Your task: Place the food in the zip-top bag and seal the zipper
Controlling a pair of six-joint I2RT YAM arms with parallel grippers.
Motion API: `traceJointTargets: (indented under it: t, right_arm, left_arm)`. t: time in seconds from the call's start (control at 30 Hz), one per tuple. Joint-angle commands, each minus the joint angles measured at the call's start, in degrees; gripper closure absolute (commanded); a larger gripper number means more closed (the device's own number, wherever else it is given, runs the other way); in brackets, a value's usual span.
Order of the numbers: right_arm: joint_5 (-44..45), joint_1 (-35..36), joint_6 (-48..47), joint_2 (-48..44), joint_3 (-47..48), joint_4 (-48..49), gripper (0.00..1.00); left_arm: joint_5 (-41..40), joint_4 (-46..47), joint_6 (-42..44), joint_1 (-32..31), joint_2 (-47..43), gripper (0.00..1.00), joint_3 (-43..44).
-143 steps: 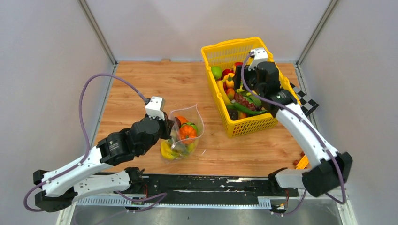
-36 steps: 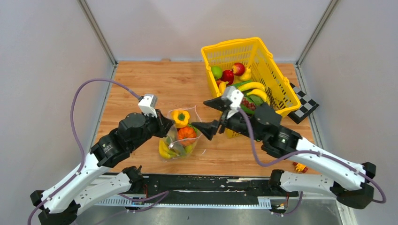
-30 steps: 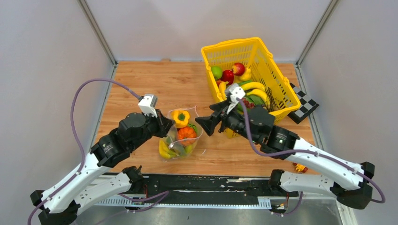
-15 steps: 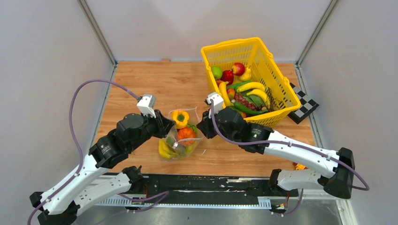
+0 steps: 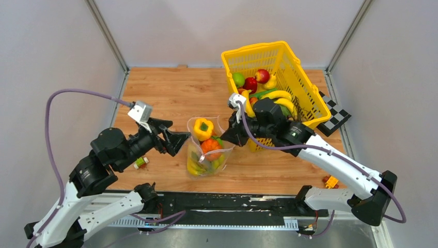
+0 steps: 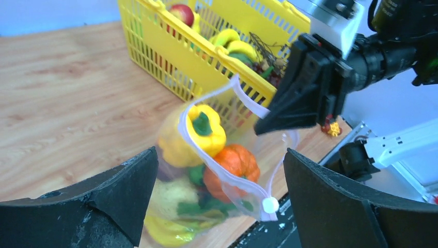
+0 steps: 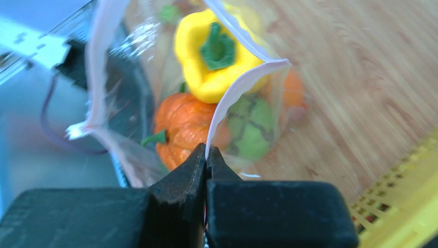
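Observation:
The clear zip-top bag (image 5: 206, 155) stands on the wooden table, mouth up. It holds food: a yellow pepper (image 5: 203, 128) on top, an orange pumpkin (image 5: 210, 146), and green and yellow pieces below. My right gripper (image 5: 224, 140) is shut on the bag's right rim, pinching the white zipper (image 7: 227, 103) strip between its jaws (image 7: 206, 152). My left gripper (image 5: 175, 138) stands open just left of the bag, touching nothing. In the left wrist view the bag (image 6: 206, 170) lies between and beyond its fingers (image 6: 82, 206), and the zipper's white slider (image 6: 268, 205) hangs at the near end.
A yellow basket (image 5: 281, 50) with more toy fruit stands at the back right, close behind my right arm. A small green and red piece (image 5: 139, 163) lies on the table by my left arm. A checkerboard card (image 5: 334, 112) and an orange bit (image 5: 330, 182) lie at the right.
My left gripper opened, let go of the bag and drew back to the left. My right gripper swung in and shut on the bag's right rim; the bag shifted slightly right.

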Motion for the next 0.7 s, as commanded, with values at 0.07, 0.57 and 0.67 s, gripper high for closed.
traceJointTargets:
  t: [0.07, 0.57, 0.67]
  right_arm:
    - [-27.0, 0.3, -15.6, -0.2, 11.9, -6.2, 1.0]
    - [-47.1, 0.3, -40.5, -0.7, 22.6, -26.7, 1.0]
    - [-50.2, 0.3, -46.7, -1.6, 22.6, -30.1, 1.0]
  left_arm:
    - [-9.0, -6.2, 6.2, 0.1, 0.4, 0.02, 4.4]
    - [-21.3, -4.5, 8.2, 0.1, -2.3, 0.0, 4.5]
    - [-18.6, -2.9, 9.3, 0.1, -3.7, 0.0, 3.0]
